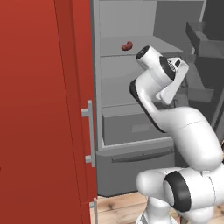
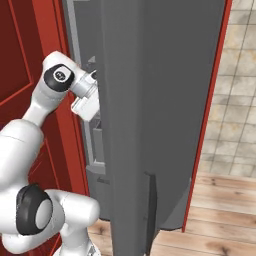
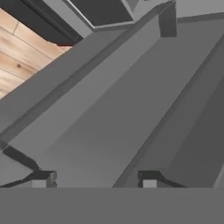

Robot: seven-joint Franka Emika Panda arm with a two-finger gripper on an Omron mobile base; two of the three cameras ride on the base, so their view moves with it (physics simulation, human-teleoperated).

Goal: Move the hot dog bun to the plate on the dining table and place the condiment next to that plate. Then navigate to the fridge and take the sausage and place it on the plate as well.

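Observation:
The fridge (image 1: 131, 109) stands open, with grey shelves and a drawer inside. A small reddish-brown sausage (image 1: 127, 46) lies on an upper shelf. My white hand (image 1: 175, 81) hangs in front of the shelves, lower than the sausage and to its right, well apart from it. In the hand view my gripper (image 3: 95, 180) looks at slanted grey fridge surfaces. Its two fingertips (image 3: 41, 179) stand apart with nothing between them. The hot dog bun, the plate, the dining table and the condiment are out of view.
A tall red cabinet (image 1: 43, 109) with a metal handle (image 1: 89, 131) stands close on the left. The open grey fridge door (image 2: 160, 100) rises on the right, near the hand. Wooden floor (image 2: 220, 200) lies below.

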